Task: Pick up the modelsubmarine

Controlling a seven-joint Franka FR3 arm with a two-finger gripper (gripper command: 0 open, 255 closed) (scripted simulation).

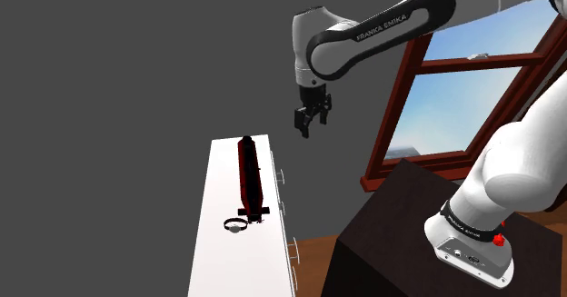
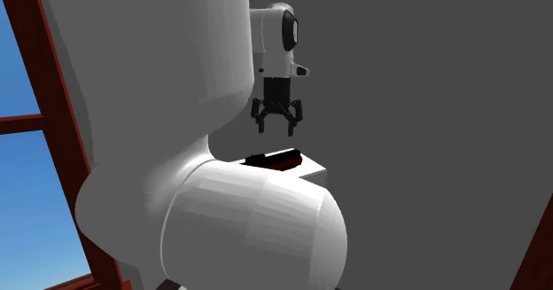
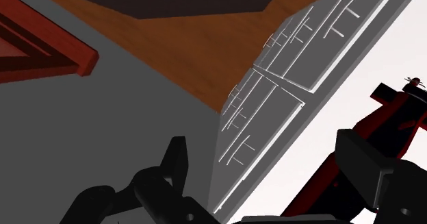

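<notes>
Fingers apart, the gripper [image 1: 312, 125] hangs above and just right of the far end of the red-and-black model submarine [image 1: 248, 179]. The submarine lies on the white drawer cabinet [image 1: 218, 263] with its long axis running near to far, so closing across its narrow hull looks best.

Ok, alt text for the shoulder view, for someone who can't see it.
A white robot arm holds its open black tool in the air, up and right of a dark red-and-black model submarine lying lengthwise on a long white cabinet.
</notes>
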